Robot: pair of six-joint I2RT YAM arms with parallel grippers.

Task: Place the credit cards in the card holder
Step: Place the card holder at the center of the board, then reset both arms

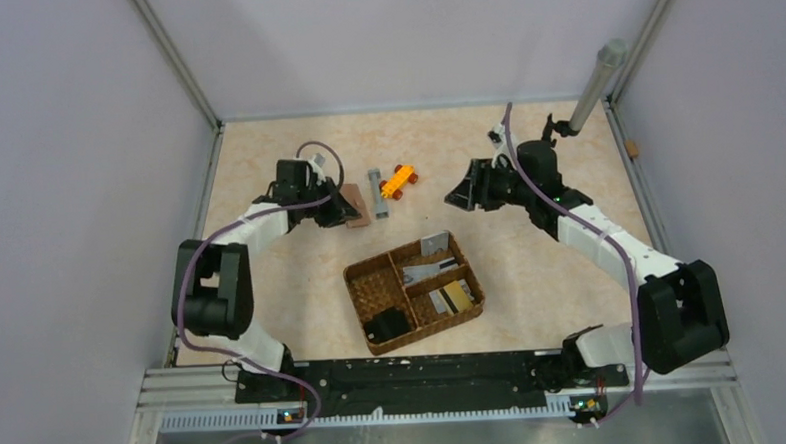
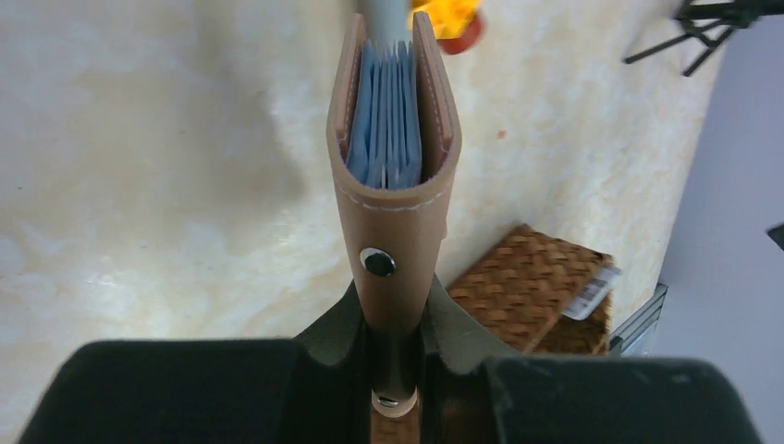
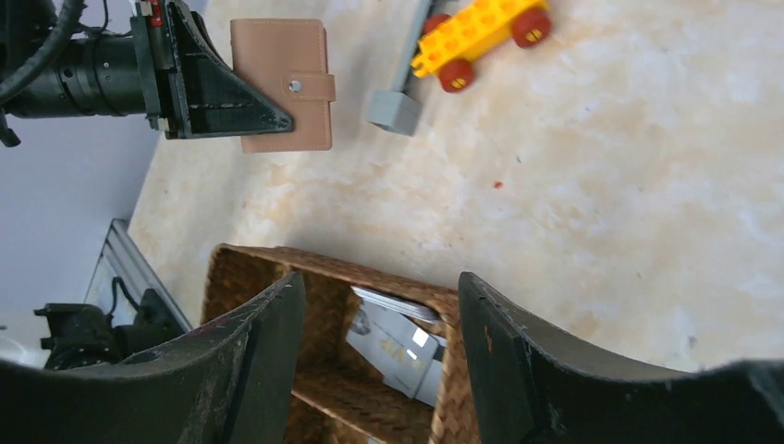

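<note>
The left pincer is clamping on the small flat brown leather card holder by its edge. It is holding the holder out a little left of the middle of the pale desk. I cannot tell if the holder is touching the desk. Light blue pockets are showing between the covers, and no card is showing in them. The strap with the round snap seems to be keeping it shut.

The thin flat grey and gold credit cards are lying in the brown woven basket, well apart from the holder. The right pincer is hanging near the basket with its fingers apart, holding nothing.

I am thinking the job is nearly done. The holder is still being held, but it is about to be let go.
</note>
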